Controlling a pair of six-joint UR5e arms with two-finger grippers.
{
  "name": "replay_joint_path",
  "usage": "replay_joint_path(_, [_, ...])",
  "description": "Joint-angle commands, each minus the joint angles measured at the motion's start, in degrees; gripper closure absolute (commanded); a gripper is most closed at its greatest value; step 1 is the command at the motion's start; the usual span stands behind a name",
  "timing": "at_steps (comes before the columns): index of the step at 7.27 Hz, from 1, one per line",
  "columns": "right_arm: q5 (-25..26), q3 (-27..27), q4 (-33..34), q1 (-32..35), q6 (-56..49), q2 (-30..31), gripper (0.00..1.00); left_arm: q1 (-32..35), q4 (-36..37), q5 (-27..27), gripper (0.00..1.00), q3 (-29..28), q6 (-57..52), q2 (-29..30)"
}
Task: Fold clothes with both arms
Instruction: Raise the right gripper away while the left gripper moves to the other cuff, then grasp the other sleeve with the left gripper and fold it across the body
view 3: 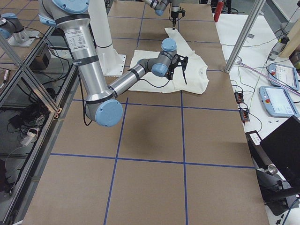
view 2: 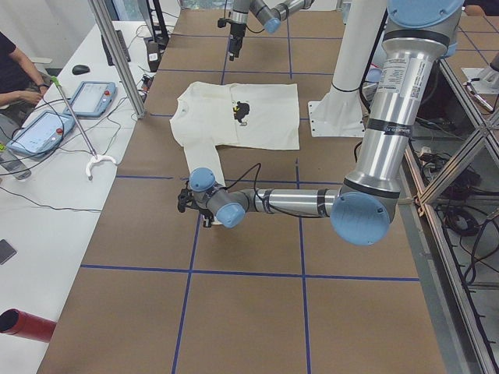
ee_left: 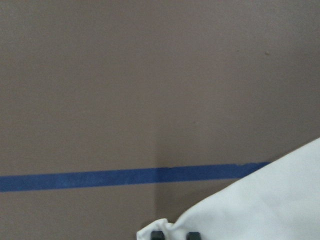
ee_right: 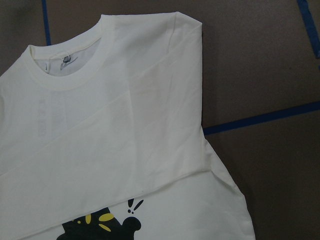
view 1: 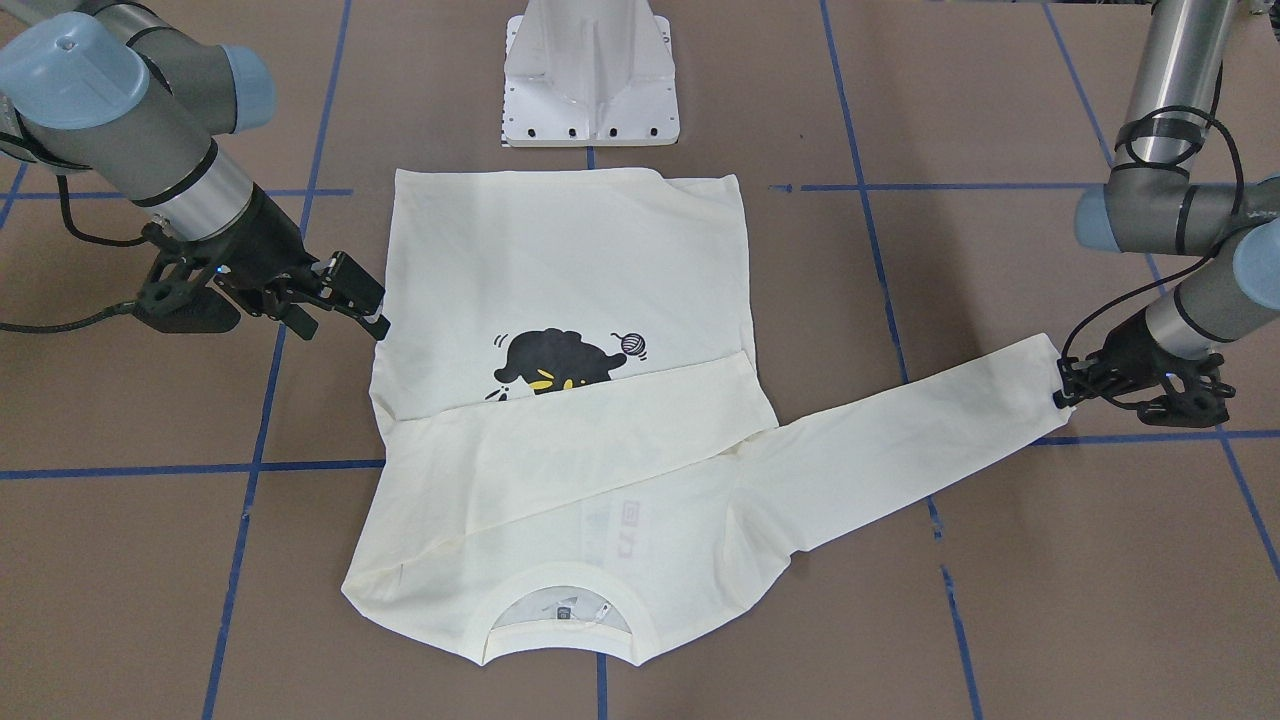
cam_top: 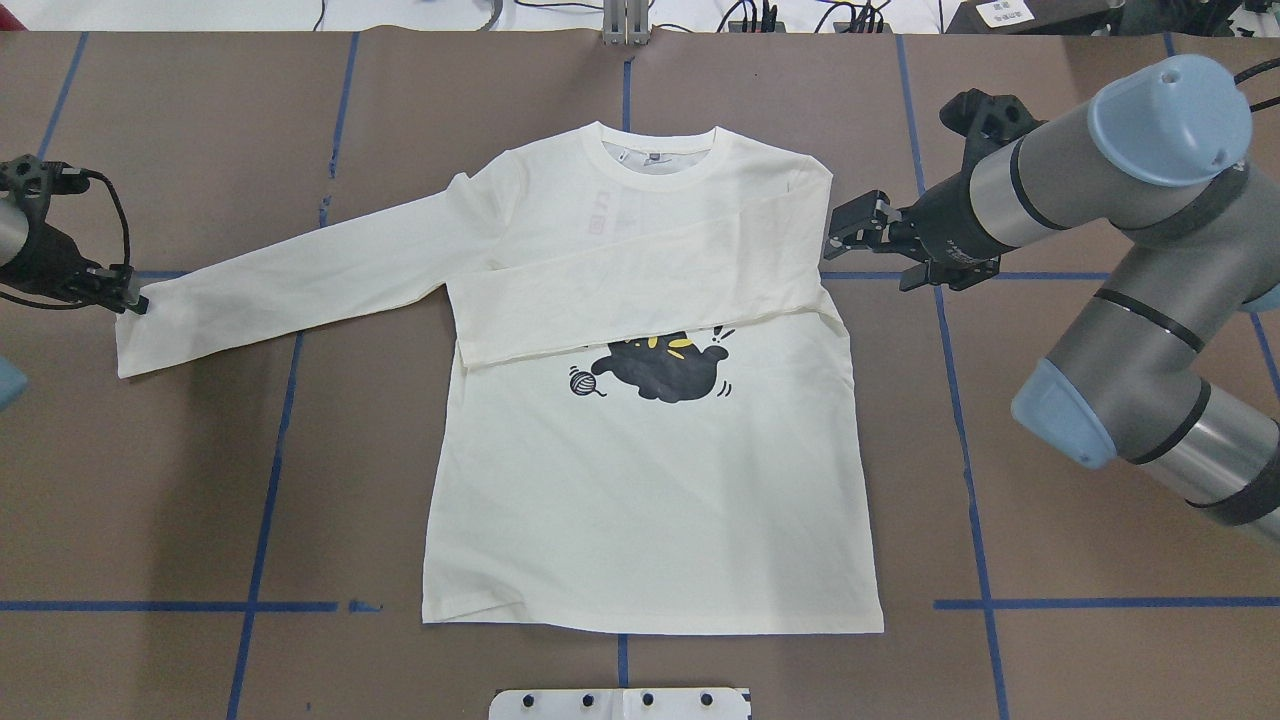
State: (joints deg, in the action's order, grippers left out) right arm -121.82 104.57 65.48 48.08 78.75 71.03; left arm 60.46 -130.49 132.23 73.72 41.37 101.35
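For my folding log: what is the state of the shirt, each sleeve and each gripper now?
T-shirt: flat on the table, print up.
folded sleeve: laid across the chest.
outstretched sleeve: lying straight, cuff gripped.
left gripper: shut on the outstretched sleeve.
right gripper: open, empty, beside the shoulder.

The brown table (cam_top: 150, 480), gridded with blue tape lines (cam_top: 1100, 604), carried a cream long-sleeved T-shirt (cam_top: 650, 500) lying flat and a white metal pedestal base (view 1: 590, 80).
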Motion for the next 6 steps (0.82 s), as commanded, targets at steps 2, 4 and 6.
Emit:
replay_joint_path(2, [-0.3,0.0,0.0,0.2,0.0,0.5,0.00,0.0,0.2,5.4,1.00,5.3,4.7,0.2])
replay_joint_path(4, [-1.7,1.0,0.0,2.4,-0.2,2.0,0.00,-0.1,0.2,10.9,1.00,14.1,18.3,3.2])
replay_joint_path(6, [-8.7,1.6,-0.1,9.4,-10.0,7.5,0.00,-7.4,0.2,9.7,1.00,15.0,35.5,14.2])
